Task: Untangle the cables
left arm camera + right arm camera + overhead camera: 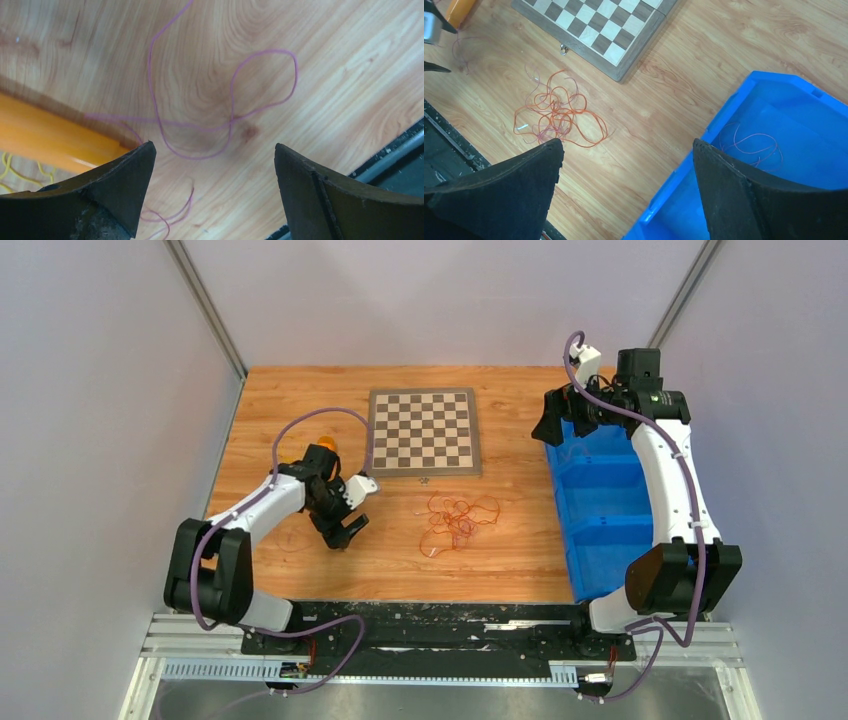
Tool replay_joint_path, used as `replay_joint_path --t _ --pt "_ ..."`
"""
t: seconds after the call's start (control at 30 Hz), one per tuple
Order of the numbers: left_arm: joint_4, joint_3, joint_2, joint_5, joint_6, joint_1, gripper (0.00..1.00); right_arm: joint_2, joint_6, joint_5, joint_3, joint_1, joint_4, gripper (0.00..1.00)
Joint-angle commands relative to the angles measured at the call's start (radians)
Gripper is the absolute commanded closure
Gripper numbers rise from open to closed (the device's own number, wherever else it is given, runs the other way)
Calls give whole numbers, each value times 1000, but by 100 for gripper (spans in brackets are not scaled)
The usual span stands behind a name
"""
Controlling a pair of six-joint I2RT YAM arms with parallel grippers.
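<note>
fingers (115, 185) of the left gripper (212, 150) stand spread wide over the light wooden table (350, 75), gripping nothing. a very thin looped wire (231, 112), pinkish-purple in the wrist view, lies flat on the wood between and beyond their tips. a solid orange cylinder (50, 140) lies just beside one finger, and a few thin yellow wires (6, 167) show past it at the frame's edge. seen from overhead, the left gripper sits over the left half of the table, near the cylinder and well apart from the main tangle of reddish-orange wires (458, 518). that tangle lies in many small loops on bare wood near the table's middle, just in front of the latch side of a wood-framed chessboard (424, 430), between the left gripper and a blue plastic bin (600, 495) at the right edge. the right gripper (626, 145) hangs above the far end of that bin, its black fingers (749, 190) likewise wide apart and empty; its wrist camera looks down on the bin's wall, the tangle and a corner of the chessboard. inside the bin, one pale reddish wire (749, 147) lies in loose curves on the blue floor, apart from the rest.
</note>
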Motion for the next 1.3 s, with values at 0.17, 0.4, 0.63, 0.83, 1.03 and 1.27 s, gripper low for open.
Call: replay_joint_path --t 0.17,0.4,0.63,0.83,1.03,1.27 --pt "185 -4 147 -100 -84 -104 26 -7 23 -44 18 -1 -7 0" --pt "78 26 106 -40 -112 -206 91 -19 23 -166 9 1 -2 0" --pt "-183 365 -99 386 -195 -247 100 -82 -5 -446 -40 137 39 0" --pt "-202 675 -101 576 -257 -247 100 -196 110 -433 -151 408 334 0" --pt "-144 873 -57 679 -371 -247 100 -266 251 -281 -265 606 735 0" --pt "-17 908 -47 749 -487 -250 100 -185 320 -202 -255 707 894 0"
